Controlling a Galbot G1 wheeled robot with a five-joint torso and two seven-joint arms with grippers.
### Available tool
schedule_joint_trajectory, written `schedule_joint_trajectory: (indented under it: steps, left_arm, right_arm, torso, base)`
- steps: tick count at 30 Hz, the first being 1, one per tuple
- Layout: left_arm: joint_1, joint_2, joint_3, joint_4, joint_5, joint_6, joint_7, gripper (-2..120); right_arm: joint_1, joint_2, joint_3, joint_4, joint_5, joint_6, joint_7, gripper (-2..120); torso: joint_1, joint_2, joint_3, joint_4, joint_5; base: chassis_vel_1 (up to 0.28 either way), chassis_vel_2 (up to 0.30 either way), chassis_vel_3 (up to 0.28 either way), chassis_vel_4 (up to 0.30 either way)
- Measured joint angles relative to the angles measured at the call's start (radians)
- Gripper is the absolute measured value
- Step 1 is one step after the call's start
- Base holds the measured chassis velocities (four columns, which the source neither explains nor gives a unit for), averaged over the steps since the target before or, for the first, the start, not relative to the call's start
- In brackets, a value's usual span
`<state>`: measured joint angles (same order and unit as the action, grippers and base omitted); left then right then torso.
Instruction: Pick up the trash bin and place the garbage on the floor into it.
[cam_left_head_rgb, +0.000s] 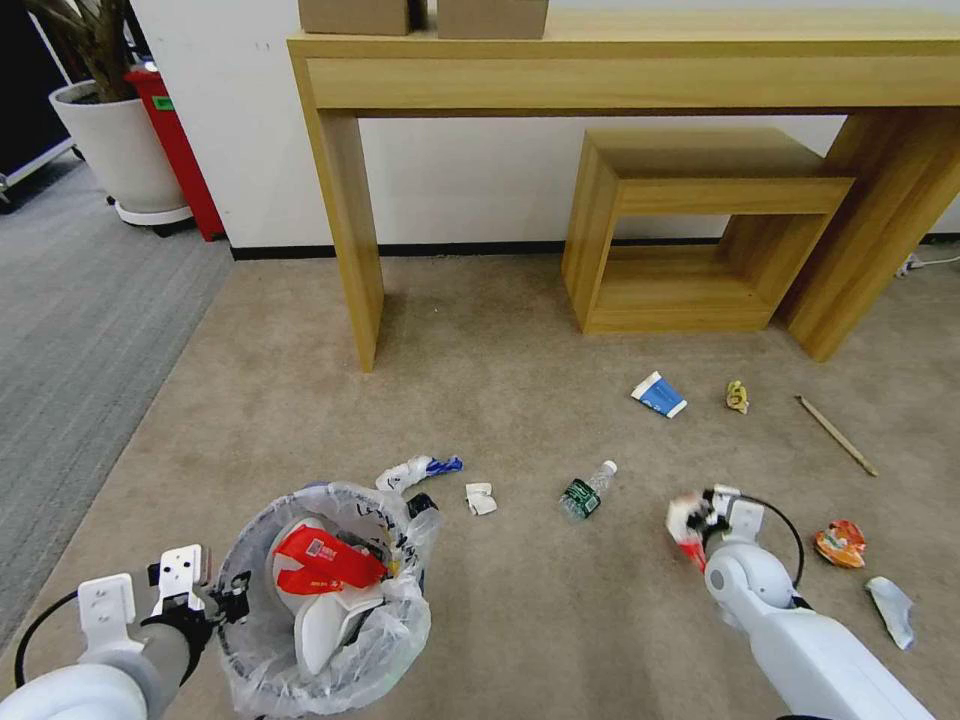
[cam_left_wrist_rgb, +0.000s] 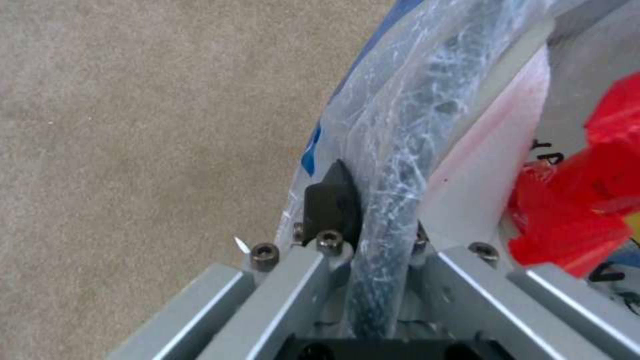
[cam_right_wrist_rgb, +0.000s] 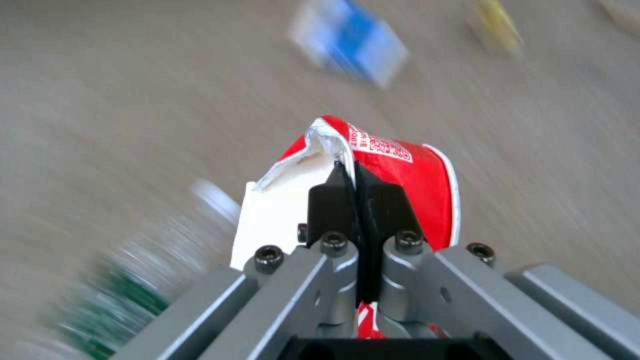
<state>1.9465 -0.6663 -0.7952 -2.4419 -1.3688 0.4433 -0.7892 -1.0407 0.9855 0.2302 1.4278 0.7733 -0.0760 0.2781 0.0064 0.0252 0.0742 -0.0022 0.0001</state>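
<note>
Overhead, bag-lined trash bin (cam_left_head_rgb: 322, 600), half-full.

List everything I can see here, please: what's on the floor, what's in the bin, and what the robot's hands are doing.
trash bin: one, dark frame with whitish bag, near left; holds a red wrapper and a white slipper
bottle: one, clear with green label, carpet centre
carton: one, blue-white, beyond the bottle
yellow scrap: one, right of the carton
wooden stick: one, far right
orange wrapper: one, near right
silver wrapper: one, nearest right
crumpled paper: one, white, beside the bin
desk: one, light wood, against the wall
left hand: shut on the bin's rim
right hand: shut on a red-white paper cup
</note>
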Motion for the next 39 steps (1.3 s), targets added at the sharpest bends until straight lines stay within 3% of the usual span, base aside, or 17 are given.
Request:
schedule_joint_trajectory:
  steps: [2, 3, 6, 10, 14, 20, 23, 24, 25, 28, 31, 32, 36, 39]
  left_arm:
    - [0.001, 0.002, -0.002, -0.002, -0.008, 0.0, -0.002, 0]
    - [0.001, 0.002, -0.002, -0.002, -0.008, 0.0, -0.002, 0]
    - [0.002, 0.007, -0.012, -0.003, -0.02, 0.0, -0.004, 0]
    - [0.003, 0.017, -0.021, -0.004, -0.033, 0.0, -0.006, 0]
    - [0.0, 0.025, -0.022, 0.001, -0.039, 0.0, -0.008, 0]
    - [-0.01, 0.034, -0.018, 0.01, -0.05, -0.001, -0.01, 0]
    - [-0.032, 0.046, -0.004, 0.026, -0.067, -0.002, -0.015, 0]
    - [-0.032, 0.046, -0.004, 0.026, -0.067, -0.002, -0.015, 0]
    - [-0.039, 0.049, -0.001, 0.031, -0.074, -0.005, -0.016, 0]
    - [-0.042, 0.052, -0.001, 0.035, -0.075, -0.005, -0.016, 0]
    - [-0.051, 0.062, -0.001, 0.051, -0.079, -0.005, -0.015, 0]
    - [-0.051, 0.062, -0.001, 0.051, -0.079, -0.005, -0.015, 0]
    - [-0.06, 0.071, 0.0, 0.068, -0.084, -0.01, -0.014, 0]
    - [-0.06, 0.071, 0.0, 0.074, -0.084, -0.012, -0.013, 0]
  right_arm:
    - [0.015, -0.017, 0.0, 0.045, -0.03, 0.192, -0.208, 0]
    - [0.015, -0.017, 0.0, 0.045, -0.03, 0.192, -0.208, 0]
    - [0.034, -0.042, -0.014, 0.119, 0.007, 0.317, -0.394, 0]
    - [0.074, -0.082, -0.057, 0.221, 0.074, 0.389, -0.537, 0]
    - [0.118, -0.115, -0.119, 0.306, 0.159, 0.401, -0.617, 0]
    - [0.18, -0.145, -0.218, 0.374, 0.224, 0.388, -0.653, 0]
    - [0.328, -0.169, -0.413, 0.446, 0.324, 0.353, -0.631, 0]
    - [0.328, -0.169, -0.413, 0.446, 0.324, 0.353, -0.631, 0]
    - [0.395, -0.172, -0.498, 0.462, 0.366, 0.345, -0.624, 0]
    - [0.467, -0.173, -0.588, 0.475, 0.407, 0.337, -0.616, 0]
    - [0.604, -0.157, -0.763, 0.474, 0.449, 0.327, -0.617, 0]
    - [0.604, -0.157, -0.763, 0.474, 0.449, 0.327, -0.617, 0]
    - [0.768, -0.105, -0.947, 0.47, 0.489, 0.323, -0.59, 0]
    - [0.816, -0.085, -1.026, 0.465, 0.492, 0.322, -0.578, 0]
  torso:
    - [0.0, 0.0, 0.0, 0.0001, -0.0002]
    - [0.0, 0.0, 0.0, 0.0001, -0.0002]
    - [0.0, 0.0, 0.0, 0.0, -0.0001]
    - [0.0, 0.0, 0.0, 0.0001, -0.0003]
    - [0.0, 0.0, 0.0, 0.0, -0.0002]
    - [0.0, 0.0, 0.0, 0.0, 0.0]
    - [0.0, 0.0, 0.0, 0.0002, -0.0002]
    - [0.0, 0.0, 0.0, 0.0002, -0.0002]
    - [0.0, 0.0, 0.0, 0.0001, -0.0004]
    - [0.0, 0.0, 0.0, 0.0001, -0.0001]
    - [0.0, 0.0, 0.0, -0.0001, -0.0001]
    - [0.0, 0.0, 0.0, -0.0001, -0.0001]
    - [0.0, 0.0, 0.0, 0.0002, -0.0003]
    - [0.0, 0.0, 0.0, 0.0001, -0.0003]
  base:
    - [0.0, 0.0, 0.0, 0.0]
    - [0.0, 0.0, 0.0, 0.0]
    - [0.0, 0.0, 0.0, 0.0]
    - [0.0, 0.0, 0.0, 0.0]
    - [0.0, 0.0, 0.0, 0.0]
    - [0.0, 0.0, 0.0, 0.0]
    - [0.0, 0.0, 0.0, 0.0]
    - [0.0, 0.0, 0.0, 0.0]
    - [0.0, 0.0, 0.0, 0.0]
    - [0.0, 0.0, 0.0, 0.0]
    - [0.0, 0.0, 0.0, 0.0]
    - [0.0, 0.0, 0.0, 0.0]
    - [0.0, 0.0, 0.0, 0.0]
    - [0.0, 0.0, 0.0, 0.0]
